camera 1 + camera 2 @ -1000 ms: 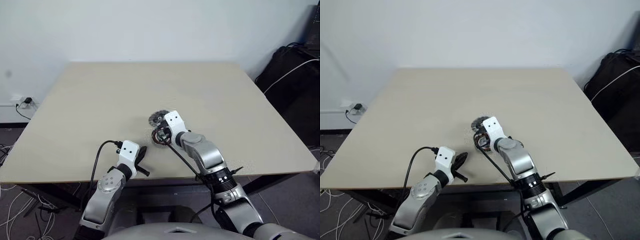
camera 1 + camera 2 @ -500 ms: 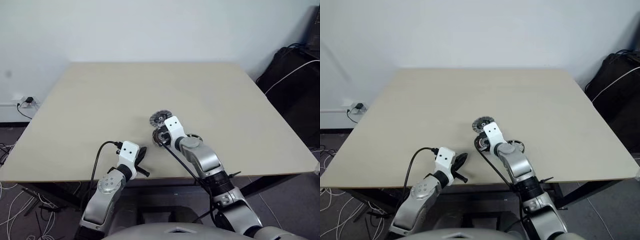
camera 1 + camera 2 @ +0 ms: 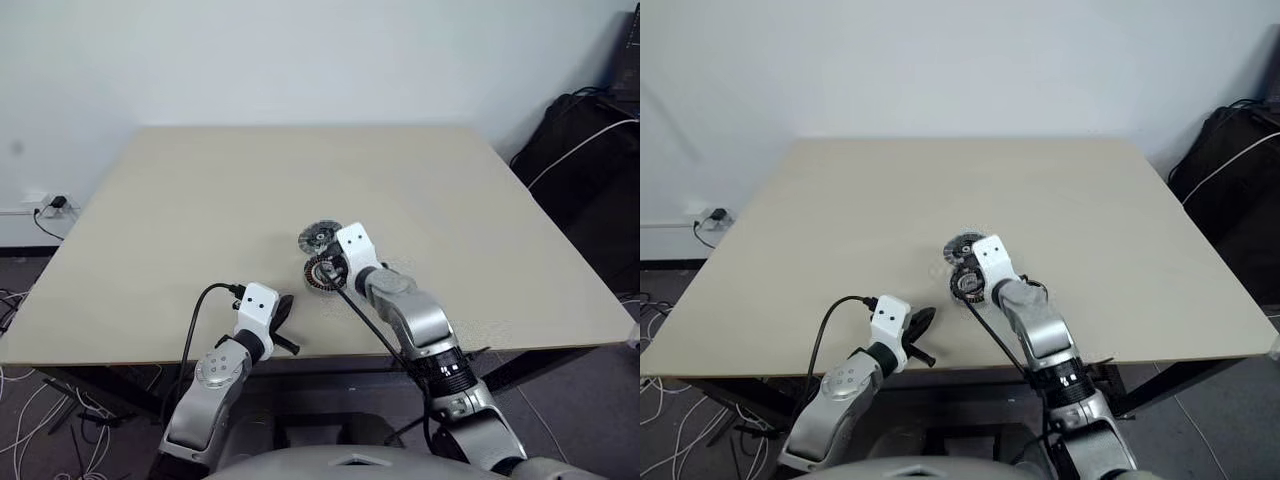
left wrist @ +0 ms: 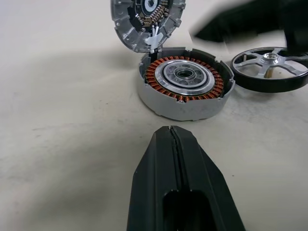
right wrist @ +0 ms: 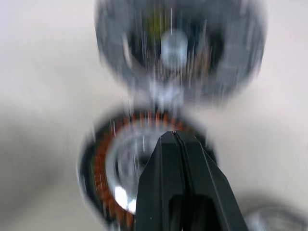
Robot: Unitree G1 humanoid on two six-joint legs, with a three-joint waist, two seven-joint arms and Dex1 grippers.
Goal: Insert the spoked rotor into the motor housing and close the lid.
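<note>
Copper-wound round motor housing [image 4: 185,86] in a pale grey shell sits open on the beige wooden table [image 3: 180,220], near its front middle. Ribbed silver-grey lid [image 4: 147,21] stands tilted up just behind it, touching its rim. Silver spoked rotor with dark rim [image 4: 270,67] lies flat just beside the housing, apart from it. Right gripper [image 5: 175,137], fingers pressed together and empty, hangs over the housing. Left gripper [image 4: 172,132], likewise closed and empty, points at the housing from the table's near edge.

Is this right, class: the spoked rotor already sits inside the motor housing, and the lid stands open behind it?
Not quite. The spoked rotor lies on the table beside the motor housing, whose copper windings are still exposed, as the left wrist view shows. The lid does stand open behind it.
</note>
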